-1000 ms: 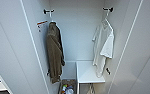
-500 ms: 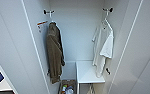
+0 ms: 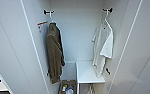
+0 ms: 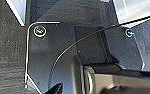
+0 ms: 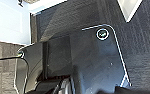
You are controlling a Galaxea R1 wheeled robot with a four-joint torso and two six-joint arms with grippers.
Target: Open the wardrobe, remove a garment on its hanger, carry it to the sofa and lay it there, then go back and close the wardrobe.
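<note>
The white T-shirt hangs limp on its hanger from a hook at the upper right of the frame, inside the open wardrobe. The take-out step is next: reaching for the hanger. I cannot tell whether either claw is open. A brown jacket hangs left of centre.

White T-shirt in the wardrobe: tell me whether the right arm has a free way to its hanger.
Probably yes. The wardrobe stands open, and the white T-shirt hangs on its hanger from the right-hand hook with nothing in front of it; the olive jacket hangs apart on the left side.
</note>
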